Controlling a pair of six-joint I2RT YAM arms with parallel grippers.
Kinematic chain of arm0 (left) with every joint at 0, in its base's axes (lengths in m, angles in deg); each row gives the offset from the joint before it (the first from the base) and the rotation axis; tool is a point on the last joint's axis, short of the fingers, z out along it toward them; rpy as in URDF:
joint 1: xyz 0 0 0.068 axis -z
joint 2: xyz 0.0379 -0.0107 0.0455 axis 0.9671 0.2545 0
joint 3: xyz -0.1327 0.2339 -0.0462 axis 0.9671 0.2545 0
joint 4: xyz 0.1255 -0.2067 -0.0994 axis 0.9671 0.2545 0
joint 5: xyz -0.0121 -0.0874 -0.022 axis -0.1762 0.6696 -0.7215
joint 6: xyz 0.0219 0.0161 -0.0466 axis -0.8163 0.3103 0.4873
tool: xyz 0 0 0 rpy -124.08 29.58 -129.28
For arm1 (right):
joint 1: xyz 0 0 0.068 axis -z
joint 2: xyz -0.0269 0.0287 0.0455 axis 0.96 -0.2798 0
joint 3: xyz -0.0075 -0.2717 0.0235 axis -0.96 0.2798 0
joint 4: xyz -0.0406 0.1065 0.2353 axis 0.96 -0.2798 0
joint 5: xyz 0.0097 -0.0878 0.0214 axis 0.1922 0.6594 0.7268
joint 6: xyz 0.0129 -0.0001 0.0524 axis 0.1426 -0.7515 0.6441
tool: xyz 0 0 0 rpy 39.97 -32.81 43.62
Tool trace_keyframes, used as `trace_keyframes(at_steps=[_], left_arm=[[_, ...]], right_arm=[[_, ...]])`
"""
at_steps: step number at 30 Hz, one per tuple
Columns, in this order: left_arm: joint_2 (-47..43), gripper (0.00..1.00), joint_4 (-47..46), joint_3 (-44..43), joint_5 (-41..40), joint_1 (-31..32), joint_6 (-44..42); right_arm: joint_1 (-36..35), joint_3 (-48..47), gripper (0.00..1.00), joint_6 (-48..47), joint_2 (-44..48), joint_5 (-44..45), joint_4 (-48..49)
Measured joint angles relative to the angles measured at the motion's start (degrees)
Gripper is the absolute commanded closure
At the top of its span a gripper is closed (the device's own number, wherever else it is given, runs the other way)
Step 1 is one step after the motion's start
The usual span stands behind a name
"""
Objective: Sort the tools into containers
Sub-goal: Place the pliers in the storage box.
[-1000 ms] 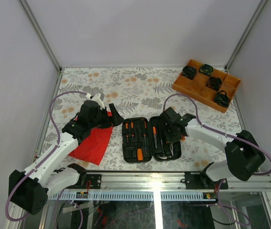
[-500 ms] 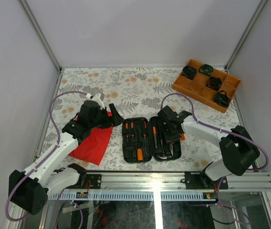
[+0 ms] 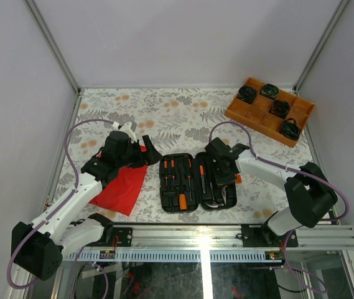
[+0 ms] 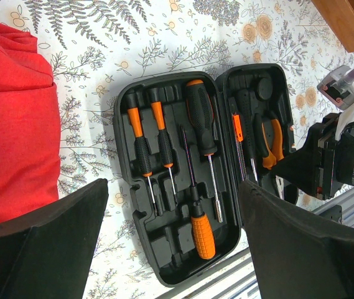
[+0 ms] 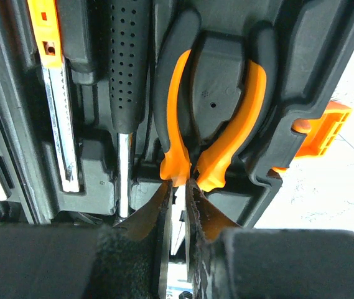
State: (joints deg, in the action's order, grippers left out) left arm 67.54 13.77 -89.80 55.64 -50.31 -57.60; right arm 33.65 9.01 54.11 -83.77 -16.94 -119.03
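Since a second ago your right arm has swung its elbow inward and carried the right gripper (image 3: 224, 176) slightly left over the right half of the open black tool case (image 3: 167, 202); your left arm has not moved. The case lies flat near the front edge, its long axis running near to far, and the screwdrivers (image 4: 164, 149) lie parallel to that axis. The orange-handled pliers (image 5: 217, 143) sit in their moulded slot in the right half, handles towards the far side of the table, head towards the arm bases. The right claw is drawn narrow, pinched on the steel head of the pliers, which the fingers (image 5: 201, 215) largely hide. From above, this gripper covers the pliers only partly. The left gripper (image 4: 173, 187) stands wide and holds nothing, over the red cloth (image 3: 122, 187) beside the case.
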Motion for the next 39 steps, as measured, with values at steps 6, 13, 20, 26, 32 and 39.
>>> trace_keyframes(at_steps=[6, 13, 20, 26, 32, 39], left_arm=[[0.0, 0.16, 0.0, 0.0, 0.0, 0.0, 0.0], [0.4, 0.16, 0.0, 0.0, 0.2, 0.0, 0.0], [0.4, 0.16, 0.0, 0.0, 0.2, 0.0, 0.0], [0.4, 0.16, 0.0, 0.0, 0.2, 0.0, 0.0], [0.4, 0.16, 0.0, 0.0, 0.2, 0.0, 0.0], [0.5, 0.16, 0.0, 0.0, 0.2, -0.3, 0.0]], right_arm=[[-0.1, -0.4, 0.94, 0.0, 1.2, 0.1, -0.1], [-0.4, -0.6, 0.74, 0.3, 3.2, 0.5, 0.3], [-1.6, -0.6, 0.71, 2.2, 7.7, 2.4, 2.2], [-1.6, -0.4, 0.69, 3.3, 10.5, 6.4, 2.3], [-1.6, 1.4, 0.68, 3.3, 9.2, 5.4, 2.3], [-1.6, 1.5, 0.68, 3.1, 6.0, 3.6, 2.3]])
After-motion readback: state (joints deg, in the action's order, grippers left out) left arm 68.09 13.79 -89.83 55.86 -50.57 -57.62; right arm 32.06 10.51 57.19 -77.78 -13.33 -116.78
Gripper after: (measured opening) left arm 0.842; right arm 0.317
